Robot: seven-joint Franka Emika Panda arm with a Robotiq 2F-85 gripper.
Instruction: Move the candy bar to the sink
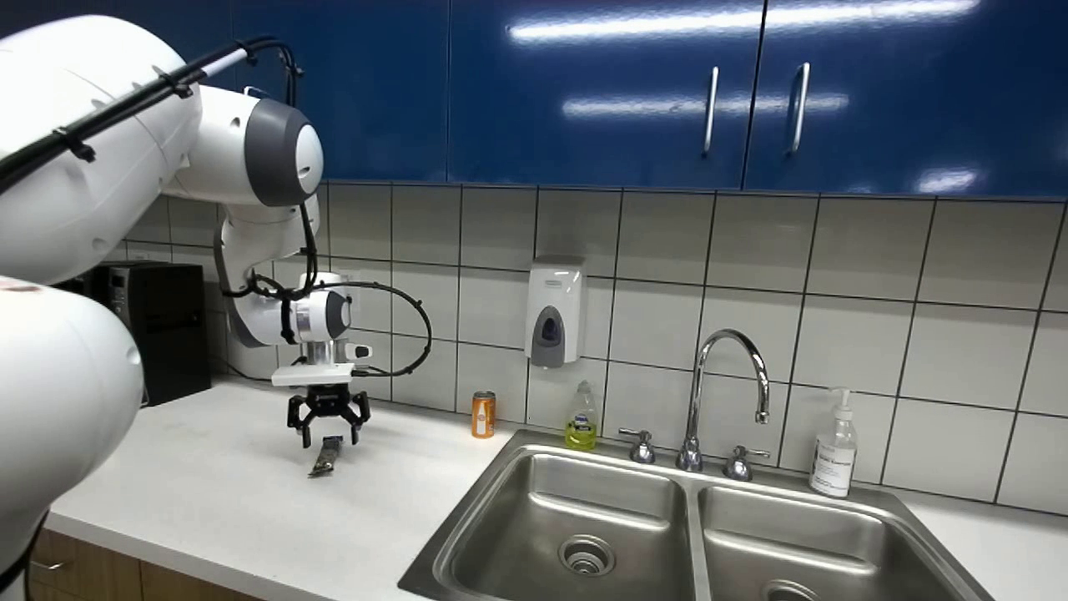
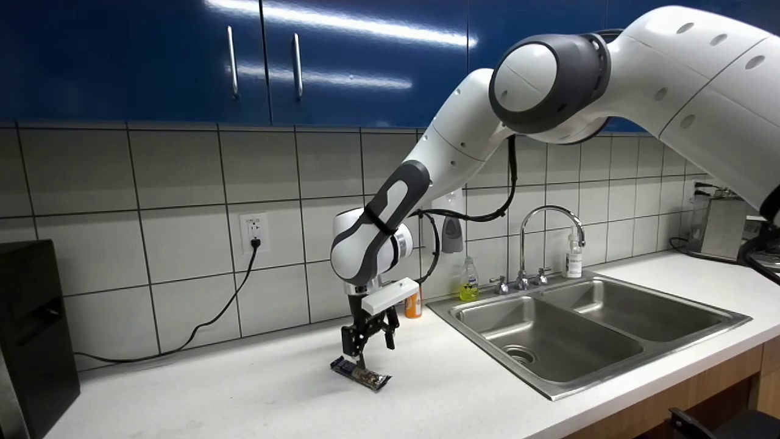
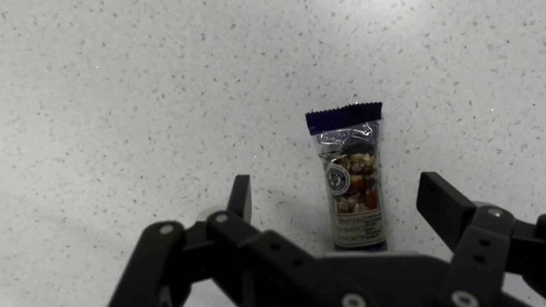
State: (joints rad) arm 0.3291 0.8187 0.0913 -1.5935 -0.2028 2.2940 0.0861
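My jaws are standing wide apart, grasping nothing; between them in the wrist view, the candy bar (image 3: 355,183) is lying flat on the surface (image 3: 170,111). I am judging it light, fairly stiff and slick-wrapped, so I am favouring a firm, uncrushing pinch across its narrow width near mid-length.

One candy bar (image 3: 356,179); one worktop (image 1: 209,492). One sink (image 1: 425,572), comprising two basins (image 1: 501,559), two drains (image 1: 586,555), one faucet (image 1: 694,409) and two faucet handles (image 1: 642,449). One orange can (image 1: 483,416), two bottles (image 1: 581,424), one wall dispenser (image 1: 555,292). One robot arm (image 2: 448,146), one tool (image 3: 336,196), two fingers (image 3: 240,198). One black boxy unit (image 2: 36,329). At least one wall outlet (image 2: 253,229) verified; any further one too small to confirm.
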